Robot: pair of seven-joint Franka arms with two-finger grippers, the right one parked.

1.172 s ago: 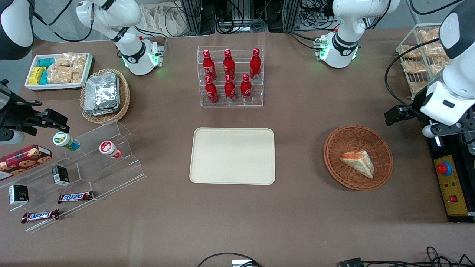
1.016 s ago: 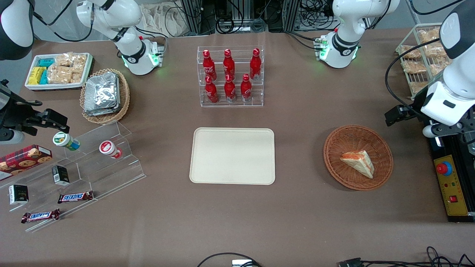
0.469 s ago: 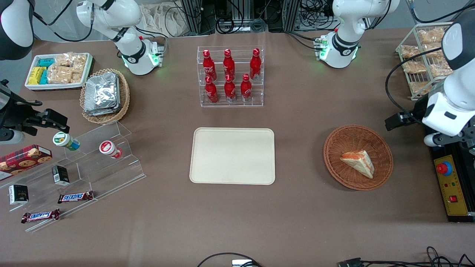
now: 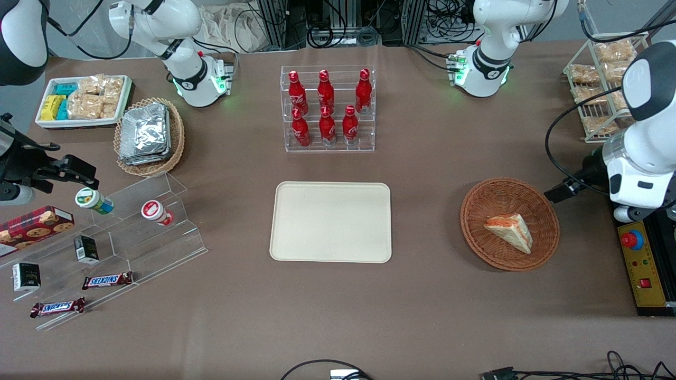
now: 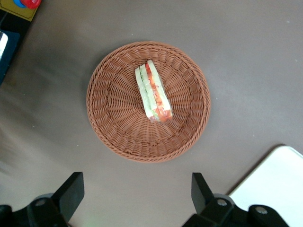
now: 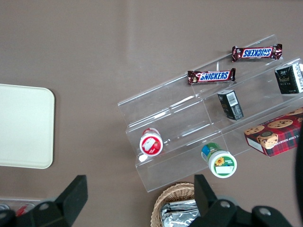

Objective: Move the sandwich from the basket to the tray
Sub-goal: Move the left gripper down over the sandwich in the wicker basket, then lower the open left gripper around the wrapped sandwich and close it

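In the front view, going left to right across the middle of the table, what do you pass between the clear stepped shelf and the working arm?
Tray → basket holding the sandwich → gripper, open above the table beside the basket.

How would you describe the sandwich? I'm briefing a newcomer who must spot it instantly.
From the cream tray at the table's middle, look toward the working arm's end for the reddish-brown wicker basket. The sandwich lies inside it alone: a white-bread wedge with orange-red and green layers. The open tool hangs above the table near the basket, holding nothing.
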